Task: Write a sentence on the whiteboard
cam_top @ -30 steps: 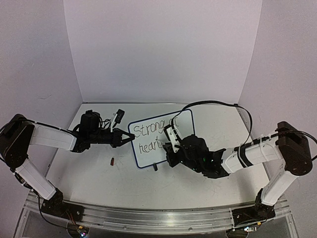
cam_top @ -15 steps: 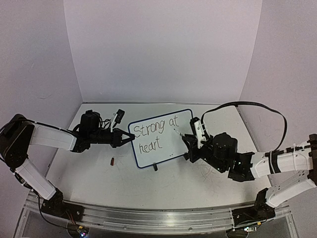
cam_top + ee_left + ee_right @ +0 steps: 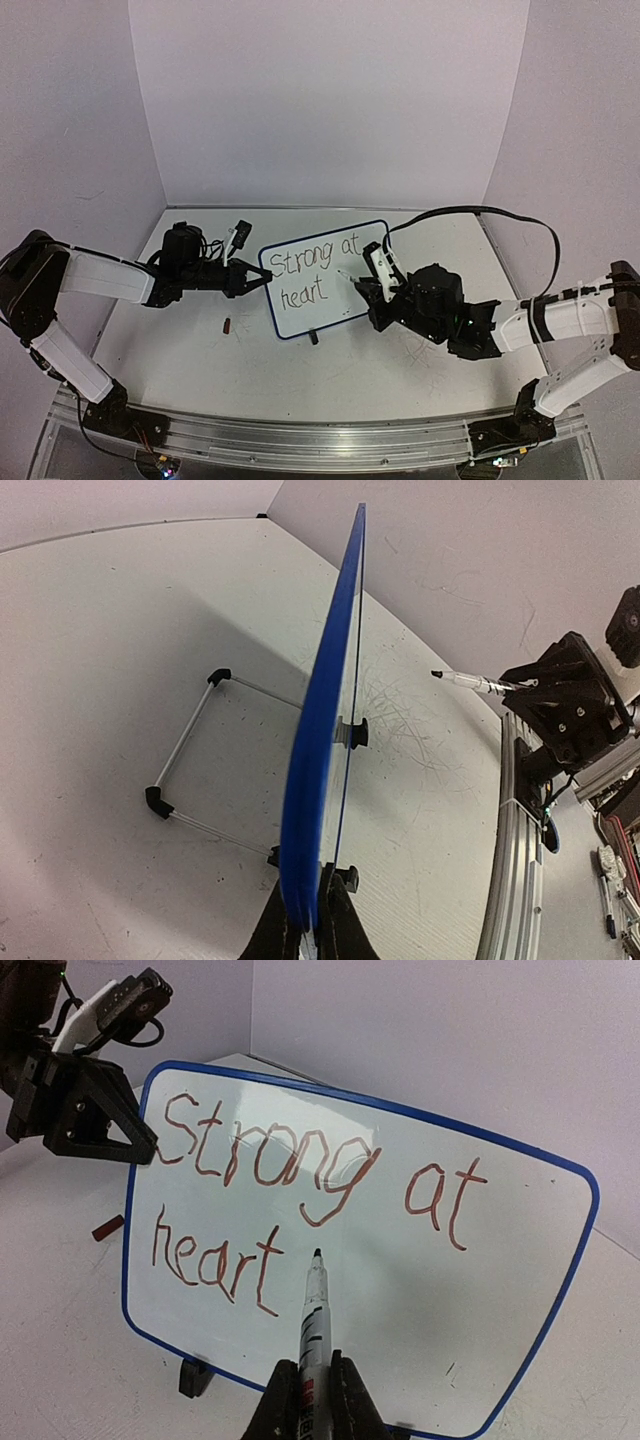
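The whiteboard (image 3: 325, 278) stands upright on two black clip feet mid-table; in the right wrist view (image 3: 420, 1290) it bears "Strong at" over "heart" (image 3: 215, 1260) in marker. My left gripper (image 3: 262, 283) is shut on the board's left edge; in the left wrist view the blue rim (image 3: 320, 730) runs edge-on between the jaws (image 3: 308, 930). My right gripper (image 3: 305, 1395) is shut on a white marker (image 3: 313, 1310), its uncapped black tip a little off the board, just right of "heart". That marker (image 3: 352, 279) also shows from above.
A small dark red cap (image 3: 227, 324) lies on the table left of the board. A wire stand (image 3: 190, 750) lies behind the board. The enclosure walls stand close at back and sides. The aluminium rail (image 3: 320, 440) runs along the near edge.
My right arm moved a little to the right, then came back left; the marker tip now hovers just right of "heart". The left arm and board have not moved.
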Action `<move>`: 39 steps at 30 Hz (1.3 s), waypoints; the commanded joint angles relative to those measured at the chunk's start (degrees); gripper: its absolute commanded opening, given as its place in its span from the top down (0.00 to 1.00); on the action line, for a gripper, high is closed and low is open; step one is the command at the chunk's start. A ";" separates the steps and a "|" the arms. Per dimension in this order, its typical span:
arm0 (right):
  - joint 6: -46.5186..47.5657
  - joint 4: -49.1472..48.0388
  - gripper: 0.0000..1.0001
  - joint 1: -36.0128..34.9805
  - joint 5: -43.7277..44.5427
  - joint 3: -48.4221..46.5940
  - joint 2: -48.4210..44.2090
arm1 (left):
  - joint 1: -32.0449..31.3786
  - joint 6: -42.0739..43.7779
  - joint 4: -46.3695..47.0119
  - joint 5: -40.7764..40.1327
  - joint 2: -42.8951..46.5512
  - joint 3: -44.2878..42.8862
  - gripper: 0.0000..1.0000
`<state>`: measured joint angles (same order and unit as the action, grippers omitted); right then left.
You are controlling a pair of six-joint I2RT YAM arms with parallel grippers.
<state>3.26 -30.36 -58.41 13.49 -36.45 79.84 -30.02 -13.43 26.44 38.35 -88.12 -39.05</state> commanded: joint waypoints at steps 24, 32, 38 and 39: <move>-1.59 -2.21 1.00 -0.07 -0.57 -0.12 2.68 | 0.66 2.79 -4.54 -9.10 0.69 -0.99 1.00; -1.24 -4.89 1.00 -0.08 -1.57 2.93 1.32 | 0.65 2.97 -4.64 -9.01 0.34 -0.99 1.00; -2.53 -3.18 1.00 -0.11 0.55 -0.75 5.22 | 0.62 3.06 -4.73 -8.66 0.34 -1.20 1.00; -2.66 -2.97 1.00 -0.07 0.92 -1.40 5.79 | 0.62 3.06 -4.76 -8.62 0.28 -1.19 1.00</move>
<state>2.20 -32.92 -58.41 11.70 -33.92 82.68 -30.28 -13.43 25.86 37.50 -87.79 -39.12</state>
